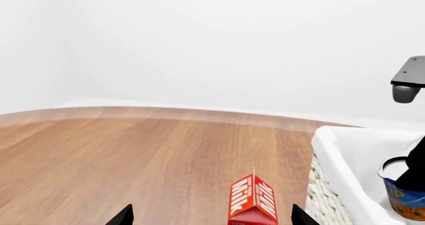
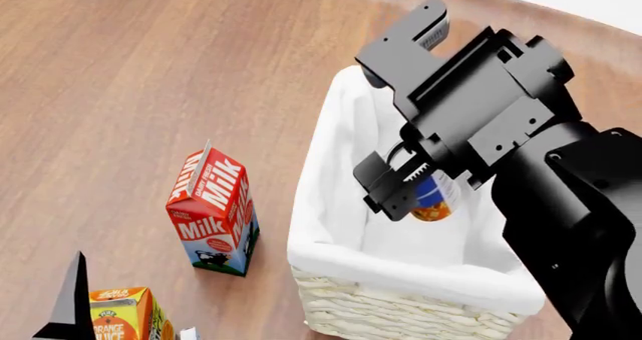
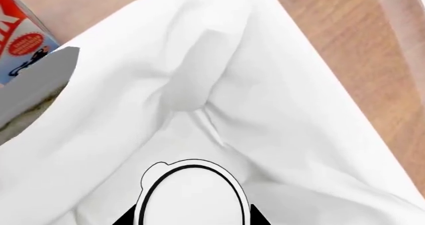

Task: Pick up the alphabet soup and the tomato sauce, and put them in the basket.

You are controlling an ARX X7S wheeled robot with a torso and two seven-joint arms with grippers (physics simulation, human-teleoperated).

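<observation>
In the left wrist view, the left gripper [image 1: 211,216] shows only two dark fingertips at the frame edge, set wide apart with nothing between them; a red milk carton [image 1: 253,201] with a gabled top stands on the smooth wooden floor [image 1: 133,155] ahead of it. To the side is the basket [image 1: 332,195], with rough cream wicker under a soft white liner, and the soup [image 1: 403,197] hangs above its inside, blue label with an orange picture at the lower part. In the head view, the right gripper [image 2: 413,188] reaches over the basket and is clamped on the soup can from the sides, holding it tilted over the liner; I judge it is held here so that it can be released into the basket. The milk carton stands just beside the basket's left wall, and an orange juice carton [image 2: 125,314] is nearer to the robot. In the right wrist view, the round silver-white top of the can sits between the two black fingertips, and the folded, wrinkled cloth lies below it. The tomato sauce is not visible in any view, so it probably waits for later.
</observation>
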